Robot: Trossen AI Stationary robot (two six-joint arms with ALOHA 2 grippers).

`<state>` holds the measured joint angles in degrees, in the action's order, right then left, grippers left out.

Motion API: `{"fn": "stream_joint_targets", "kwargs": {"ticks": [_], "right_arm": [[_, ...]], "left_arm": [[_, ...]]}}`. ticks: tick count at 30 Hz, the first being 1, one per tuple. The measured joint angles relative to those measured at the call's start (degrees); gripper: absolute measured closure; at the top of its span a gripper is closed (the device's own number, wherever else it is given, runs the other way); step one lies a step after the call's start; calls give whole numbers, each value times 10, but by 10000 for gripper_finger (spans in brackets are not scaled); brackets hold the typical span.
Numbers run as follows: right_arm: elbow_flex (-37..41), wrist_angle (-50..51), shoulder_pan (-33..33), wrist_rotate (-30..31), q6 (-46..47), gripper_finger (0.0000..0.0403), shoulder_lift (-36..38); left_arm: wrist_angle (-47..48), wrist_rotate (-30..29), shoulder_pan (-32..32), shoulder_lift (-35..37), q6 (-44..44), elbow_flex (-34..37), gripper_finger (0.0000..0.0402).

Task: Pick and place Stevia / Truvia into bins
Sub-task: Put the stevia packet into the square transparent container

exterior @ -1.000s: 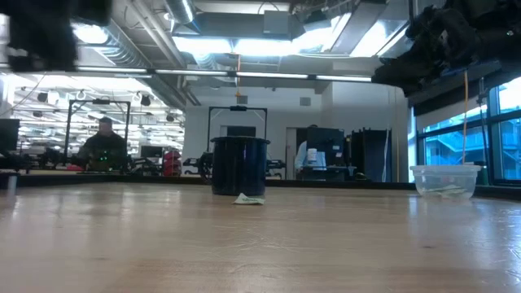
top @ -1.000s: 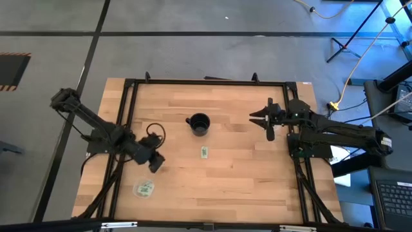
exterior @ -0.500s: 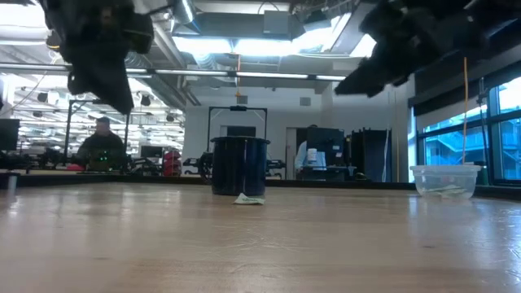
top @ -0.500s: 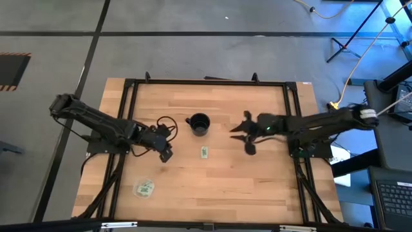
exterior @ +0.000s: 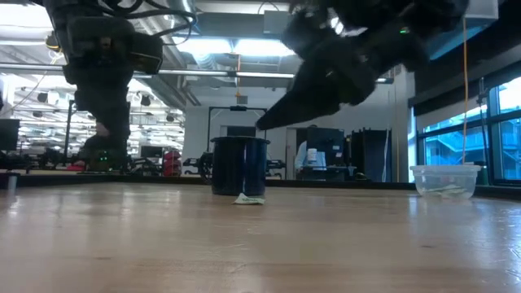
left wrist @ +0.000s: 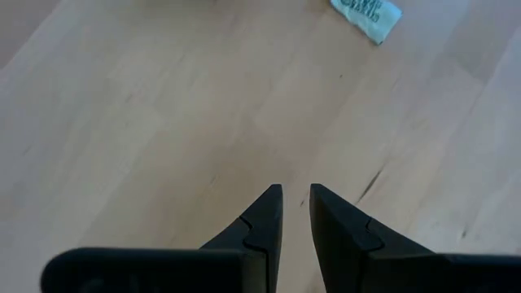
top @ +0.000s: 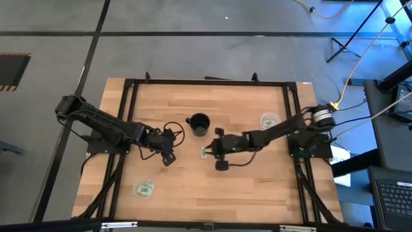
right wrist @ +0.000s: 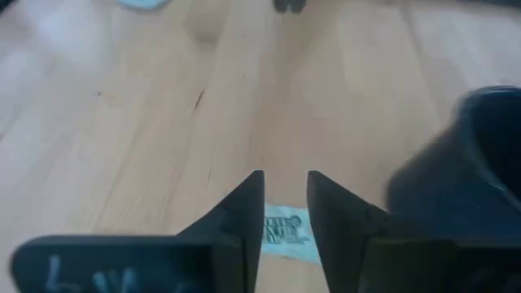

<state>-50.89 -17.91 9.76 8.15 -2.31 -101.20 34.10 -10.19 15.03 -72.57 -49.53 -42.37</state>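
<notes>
One pale green and white Stevia packet (top: pixel 204 153) lies flat on the wooden table (top: pixel 257 187), just in front of the black cup (top: pixel 199 124). My right gripper (top: pixel 210 152) hovers open over it. In the right wrist view the packet (right wrist: pixel 285 229) shows between and beyond the two fingers (right wrist: pixel 244 203), and the low view shows the gripper (exterior: pixel 262 126) well above the packet (exterior: pixel 250 198). My left gripper (top: pixel 168 158) hangs left of the packet; its fingers (left wrist: pixel 295 195) stand a little apart over bare wood, with the packet (left wrist: pixel 366 12) farther off.
A clear round bin (top: pixel 144 188) with packets in it stands near the front left. A second bin (top: pixel 269 120) stands right of the cup and also shows in the low view (exterior: pixel 444 181). A black frame (top: pixel 206 82) borders the table. People sit in the room behind.
My right gripper has swept from the table's right edge toward the middle and come down over the packet, uncovering the right bin. My left gripper has gone from near the left bin toward the middle, closer to the packet. The packet, the cup and the bins have stayed put.
</notes>
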Motion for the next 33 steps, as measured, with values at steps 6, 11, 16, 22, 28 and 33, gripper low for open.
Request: {"fn": "stream_joint_targets", "kwargs": {"ticks": [6,11,16,22,28,33], "right_arm": [[-71,58,-1,0,23,357,-78],[-87,61,-2,0,98,397,-107],[-88,77,3,43,187,394,-109],[-88,101,10,68,188,399,-109],[-88,113,10,68,212,400,-109],[-88,126,10,68,227,401,-109]], "left_arm": [[-1,-7,0,0,18,0,343],[-1,-7,0,0,19,0,343],[-2,-4,0,0,23,0,343],[-3,-4,0,0,37,0,343],[-3,-4,0,0,38,0,343],[-3,-4,0,0,38,0,343]]}}
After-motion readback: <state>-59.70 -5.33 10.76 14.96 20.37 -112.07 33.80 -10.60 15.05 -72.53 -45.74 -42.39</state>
